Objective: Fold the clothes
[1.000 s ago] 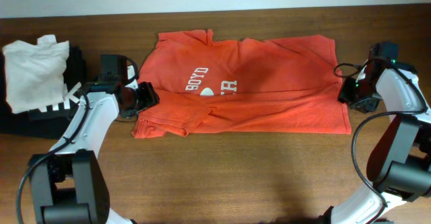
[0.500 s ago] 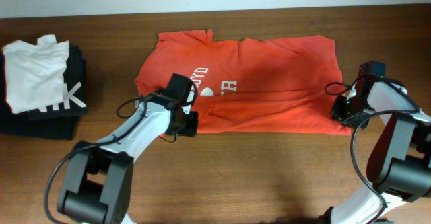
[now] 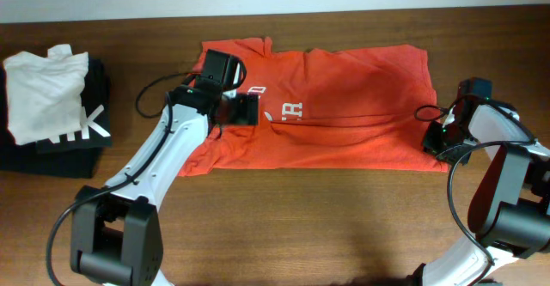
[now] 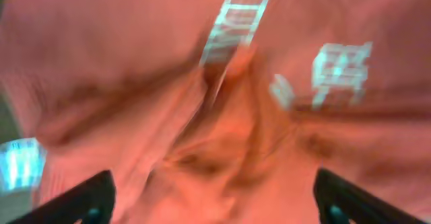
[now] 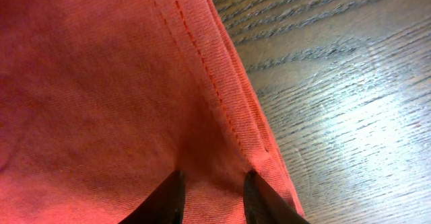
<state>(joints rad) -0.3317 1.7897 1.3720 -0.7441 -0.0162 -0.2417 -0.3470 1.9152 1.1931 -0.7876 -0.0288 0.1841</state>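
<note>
Now left tool (image 3: 246, 108) spread wide above orange-red T-shirt (image 3: 361, 123), right tool (image 5: 214, 194) part open at its hem

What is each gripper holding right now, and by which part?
Right gripper is part open at the T-shirt's stitched hem, holding nothing yet; left gripper is open, holding nothing.

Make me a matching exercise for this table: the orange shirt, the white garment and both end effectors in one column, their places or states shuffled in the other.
1. T-shirt
2. white garment
3. left end effector
4. right end effector

A. part open at the T-shirt's edge
B. spread across the table
C. open over the lettering
D. lying on the black garment

Pairs: 1-B, 2-D, 3-C, 4-A.
</note>
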